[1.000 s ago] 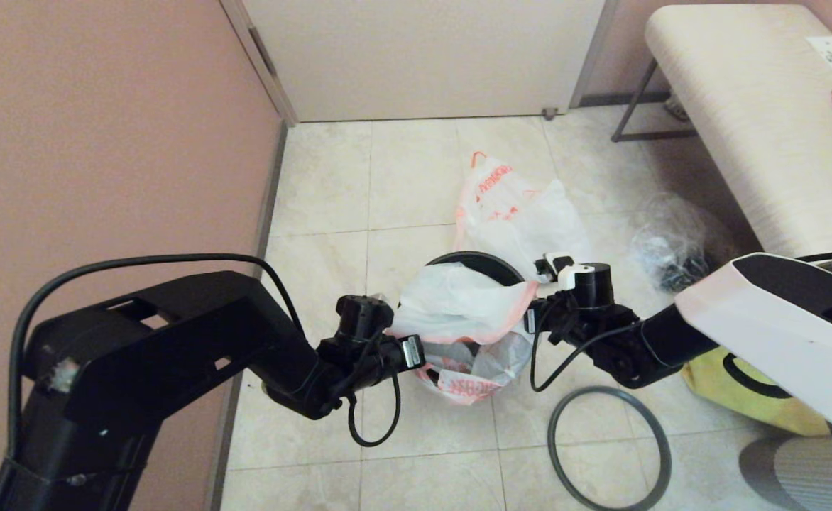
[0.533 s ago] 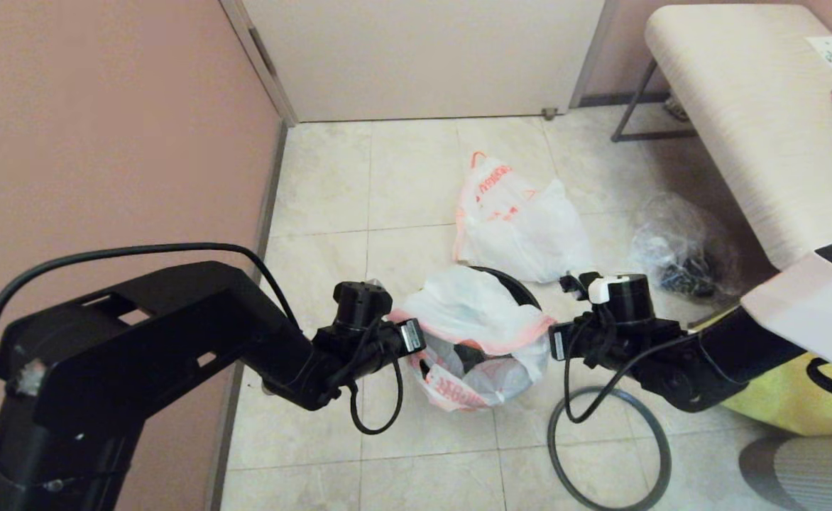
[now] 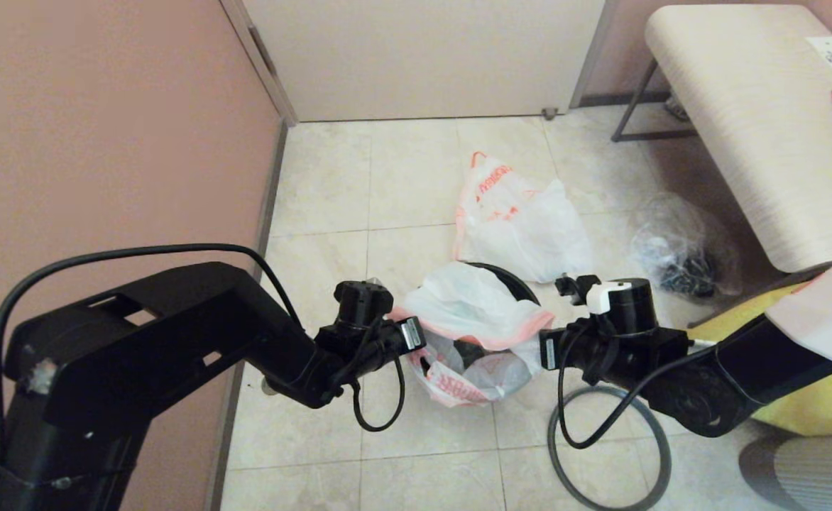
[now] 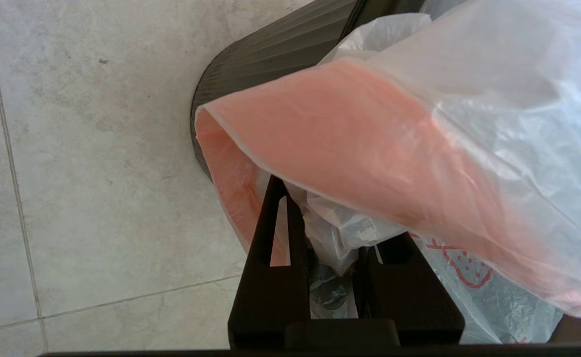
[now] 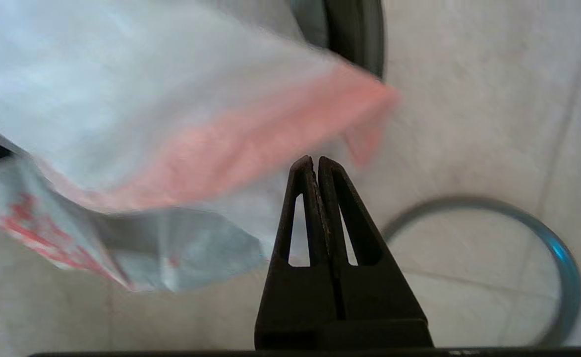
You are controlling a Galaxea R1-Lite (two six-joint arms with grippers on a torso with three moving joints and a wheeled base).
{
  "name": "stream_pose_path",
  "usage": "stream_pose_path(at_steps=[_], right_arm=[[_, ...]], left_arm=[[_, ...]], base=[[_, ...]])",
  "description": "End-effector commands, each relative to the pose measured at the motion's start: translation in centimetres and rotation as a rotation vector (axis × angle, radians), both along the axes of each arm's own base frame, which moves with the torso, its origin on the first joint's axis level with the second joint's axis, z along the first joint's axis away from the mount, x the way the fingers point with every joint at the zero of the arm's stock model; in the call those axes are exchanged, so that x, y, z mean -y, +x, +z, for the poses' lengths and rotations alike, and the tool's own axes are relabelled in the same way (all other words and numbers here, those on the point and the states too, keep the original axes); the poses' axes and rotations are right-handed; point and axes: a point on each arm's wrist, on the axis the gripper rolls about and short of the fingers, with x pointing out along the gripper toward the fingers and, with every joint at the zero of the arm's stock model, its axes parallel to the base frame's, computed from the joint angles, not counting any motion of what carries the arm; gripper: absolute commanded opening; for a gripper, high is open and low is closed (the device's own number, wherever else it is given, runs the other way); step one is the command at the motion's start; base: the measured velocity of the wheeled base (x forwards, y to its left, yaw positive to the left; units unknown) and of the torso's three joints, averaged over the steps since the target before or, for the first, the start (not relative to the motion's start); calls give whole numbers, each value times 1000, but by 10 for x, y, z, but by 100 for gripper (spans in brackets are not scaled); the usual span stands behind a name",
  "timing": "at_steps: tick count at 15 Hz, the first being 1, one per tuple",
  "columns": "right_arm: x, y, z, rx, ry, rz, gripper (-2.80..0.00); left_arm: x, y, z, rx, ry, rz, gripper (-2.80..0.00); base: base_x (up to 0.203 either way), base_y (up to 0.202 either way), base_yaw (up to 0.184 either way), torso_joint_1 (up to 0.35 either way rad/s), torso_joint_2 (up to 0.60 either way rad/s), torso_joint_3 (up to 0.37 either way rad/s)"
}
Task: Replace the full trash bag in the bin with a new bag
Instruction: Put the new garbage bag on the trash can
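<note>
We held the full bag [image 3: 476, 309] in the bin [image 3: 512, 278], left claw [image 4: 320, 218] clamped on its hem, right claw [image 5: 317, 166] closed on the opposite edge.

Full bag [image 3: 474, 306] still in bin [image 3: 512, 280]

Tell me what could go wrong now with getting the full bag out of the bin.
1. The right gripper looks shut with no film clearly between its fingers, so only the left gripper pinches the new bag; its mouth may sag instead of stretching over the bin.
2. The hoop lies on the floor under the right arm, whose slack cable hangs near it and might snag.
</note>
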Motion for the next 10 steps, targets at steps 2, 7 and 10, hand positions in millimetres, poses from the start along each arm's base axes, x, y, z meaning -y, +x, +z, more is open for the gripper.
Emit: stream_pose_path(at_steps=[2,7,10], right_arm=[[-8,13,-5,12,9,9,-280],[-25,50,1,99,59,11,-280],[-23,73,20,165,135,-32,-280]], left_arm=[[1,0,-2,-4,-2,0,-280],[2,-2,-6,-15,4,-15,-280],[4,-4,-9,-23,9,-26,-280]], base=[[0,0,0,0,0,0],[0,0,0,0,0,0],[0,0,0,0,0,0]])
